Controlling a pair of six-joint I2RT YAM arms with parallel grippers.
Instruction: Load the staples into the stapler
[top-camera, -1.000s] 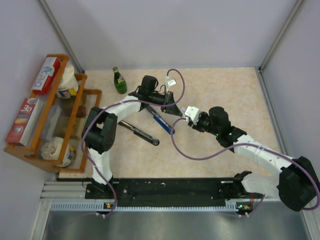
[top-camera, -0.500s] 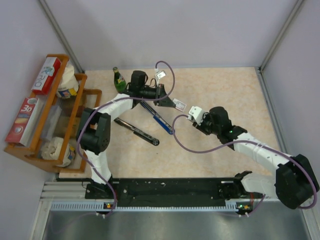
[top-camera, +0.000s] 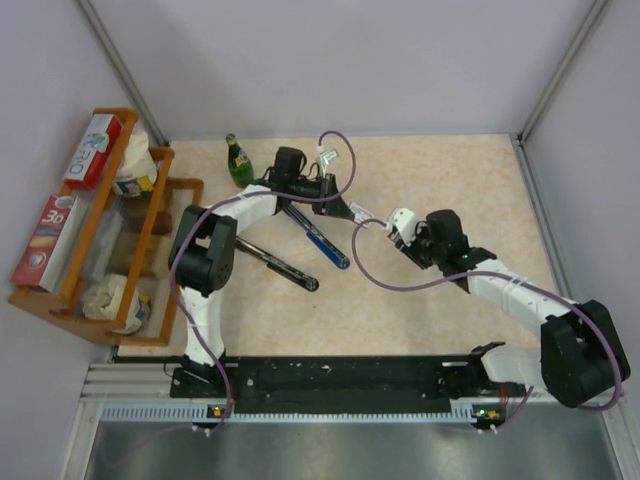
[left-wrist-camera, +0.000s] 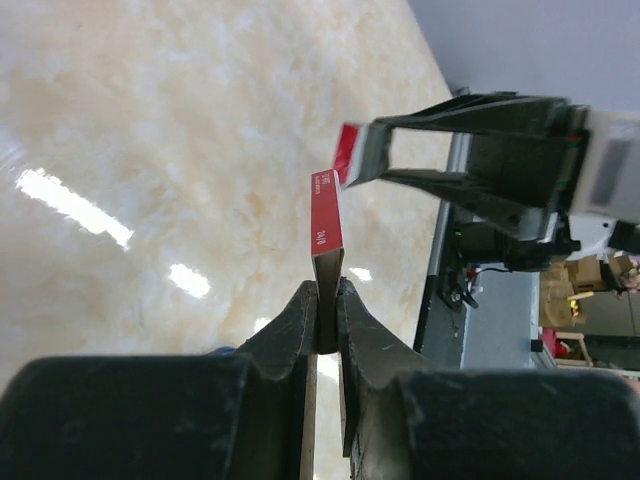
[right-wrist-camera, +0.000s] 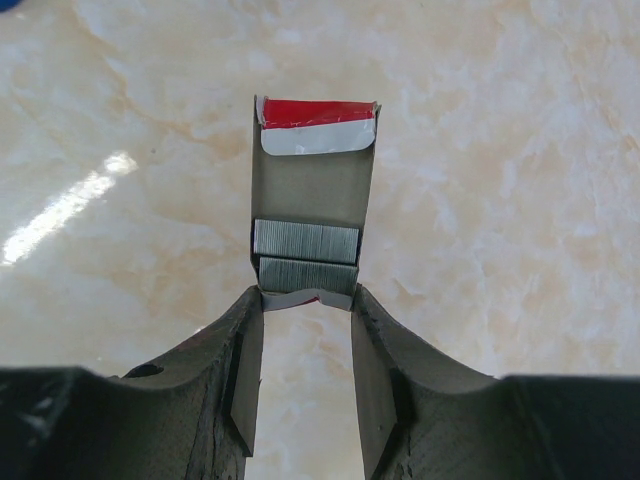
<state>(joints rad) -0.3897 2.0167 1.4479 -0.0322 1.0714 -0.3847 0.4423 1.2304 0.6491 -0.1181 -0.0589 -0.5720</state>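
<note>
- The left pincer (left-wrist-camera: 327, 300) is clenched on the edge of the thin red-labelled box (left-wrist-camera: 326, 215).
- The right pincer (right-wrist-camera: 306, 298) grasps the grey inner tray (right-wrist-camera: 312, 190), which carries staple strips (right-wrist-camera: 306, 257).

— How is the left arm (top-camera: 215, 240) set?
— It is bent at the elbow and laid out over the table, with the left gripper (top-camera: 347, 207) pointed to the right. Its jaws are pressed flat on a thin box sleeve (left-wrist-camera: 328, 225).
— And the right arm (top-camera: 510, 290)?
— It is extended forward and leftward, the right gripper (top-camera: 407, 228) being faced toward the left one, near it but apart. A staple tray (right-wrist-camera: 308, 245) is clamped at its lower corners between the fingers (right-wrist-camera: 240, 350).
</note>
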